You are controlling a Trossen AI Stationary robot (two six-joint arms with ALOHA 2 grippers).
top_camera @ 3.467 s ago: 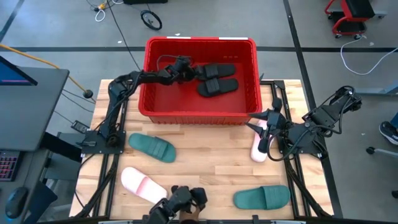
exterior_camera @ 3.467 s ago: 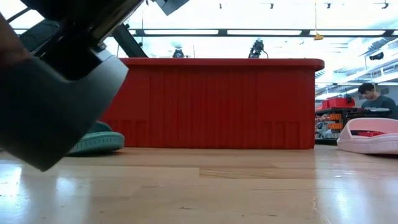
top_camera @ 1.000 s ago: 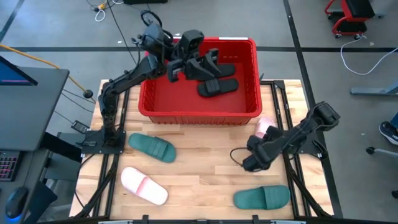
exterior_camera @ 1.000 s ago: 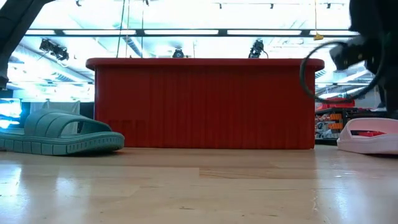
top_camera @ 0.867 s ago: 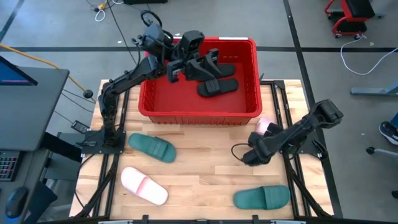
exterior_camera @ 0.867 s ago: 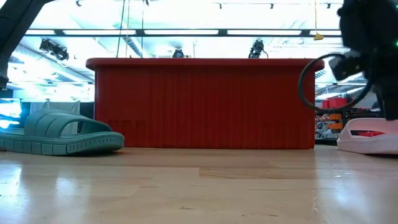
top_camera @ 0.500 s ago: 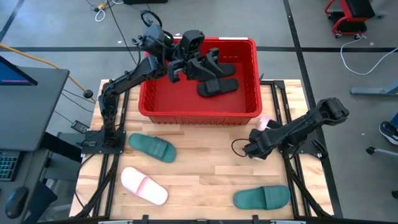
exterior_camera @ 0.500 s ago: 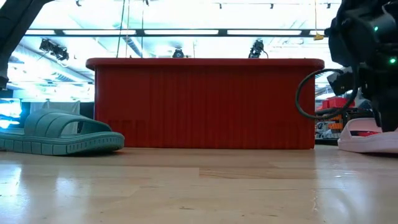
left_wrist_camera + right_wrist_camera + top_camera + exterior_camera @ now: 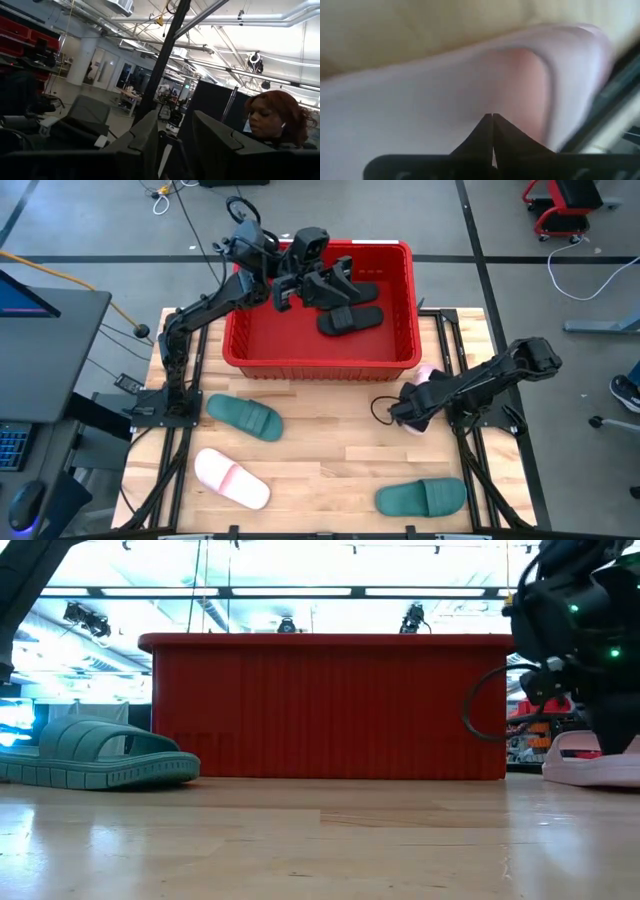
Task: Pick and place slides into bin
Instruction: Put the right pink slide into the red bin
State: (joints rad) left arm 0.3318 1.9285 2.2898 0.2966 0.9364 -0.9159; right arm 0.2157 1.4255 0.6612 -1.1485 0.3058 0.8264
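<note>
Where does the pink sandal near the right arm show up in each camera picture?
High view: pink sandal right of middle, mostly hidden under the right tool.
Low view: far right edge, on the table.
Left wrist view: not in it.
Right wrist view: fills the picture.
Shared landmark in the high and low views: the red bin beside it.

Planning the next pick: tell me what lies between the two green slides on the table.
In the high view, only bare wood lies between the left green slide and the right green slide; the pink slide sits just off that line.

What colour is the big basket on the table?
The basket is red all over, seen best in the high view.
</note>
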